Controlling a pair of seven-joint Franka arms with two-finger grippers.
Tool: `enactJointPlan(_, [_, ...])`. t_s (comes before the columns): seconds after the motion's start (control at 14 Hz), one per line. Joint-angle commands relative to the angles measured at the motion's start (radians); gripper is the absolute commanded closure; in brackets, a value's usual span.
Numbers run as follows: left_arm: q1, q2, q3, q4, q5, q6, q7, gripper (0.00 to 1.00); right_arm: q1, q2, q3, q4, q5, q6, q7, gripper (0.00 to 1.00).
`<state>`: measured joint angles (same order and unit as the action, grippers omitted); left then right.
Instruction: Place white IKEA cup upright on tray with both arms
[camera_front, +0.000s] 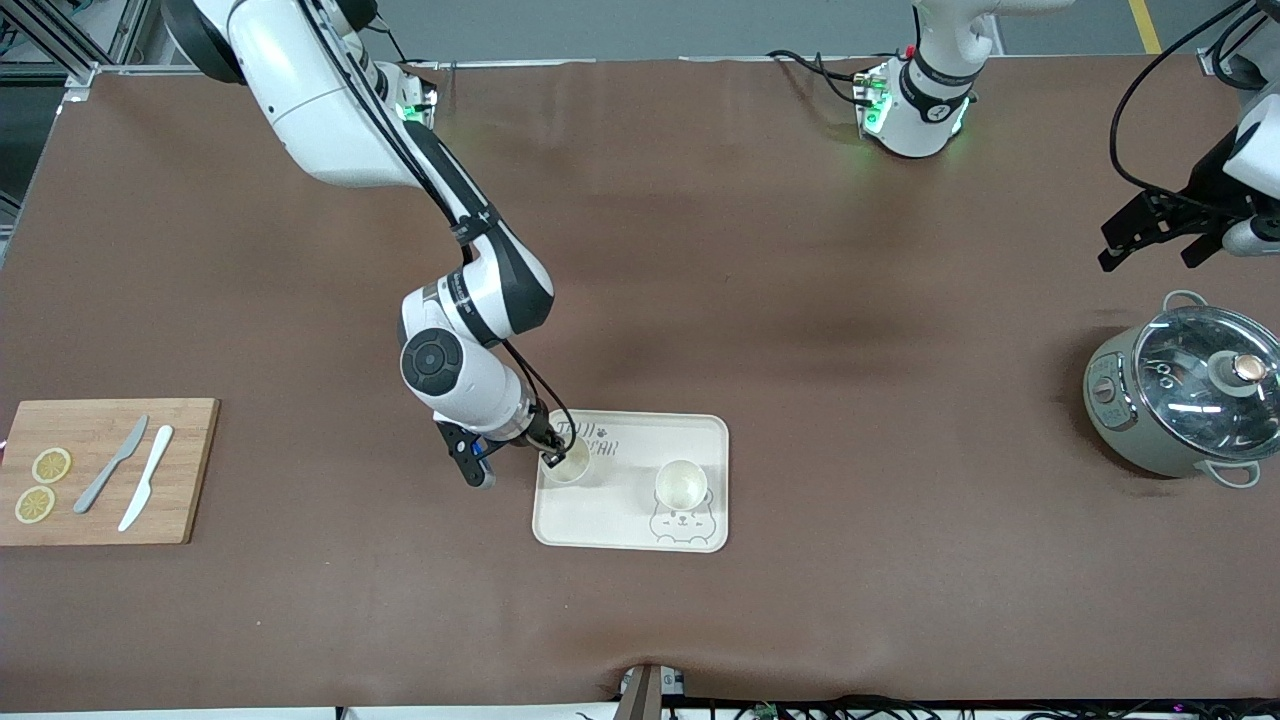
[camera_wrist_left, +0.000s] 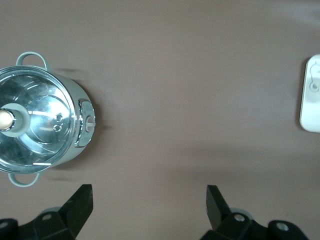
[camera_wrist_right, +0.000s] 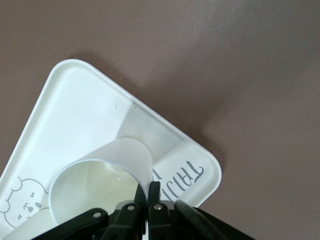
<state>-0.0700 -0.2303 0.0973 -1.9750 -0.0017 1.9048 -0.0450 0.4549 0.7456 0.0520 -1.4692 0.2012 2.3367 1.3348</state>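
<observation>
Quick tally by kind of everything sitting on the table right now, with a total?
Cups: 2
Tray: 1
Cutting board: 1
Knives: 2
Lemon slices: 2
Lidded pot: 1
Total: 9

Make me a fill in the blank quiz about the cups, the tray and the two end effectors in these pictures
1. The right end effector is shut on the rim of a white ____ on the tray.
2. The number of cups standing on the tray is ____.
3. The left end effector hangs open over the table, beside the lidded ____.
4. The second cup stands just above the printed ____ face.

Missing words: cup; two; pot; bear
</observation>
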Motion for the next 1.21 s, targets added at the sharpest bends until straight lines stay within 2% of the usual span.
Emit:
enactJointPlan(0.0, [-0.002,0.015,-0.002,0.002,-0.015,0.034,-0.024,0.00,0.013,0.018,-0.009,0.029,-0.003,-0.002,0.017,1.00])
enactJointPlan(0.93, [0.006,0.009,-0.013,-0.002,-0.012,0.036,-0.013,0.00,0.014,0.020,-0.009,0.027,-0.003,-0.002,0.018,1.00])
enactJointPlan(1.14, [0.009,0.011,-0.011,-0.002,-0.009,0.037,-0.003,0.00,0.018,0.020,-0.009,0.027,-0.003,-0.002,0.018,0.91])
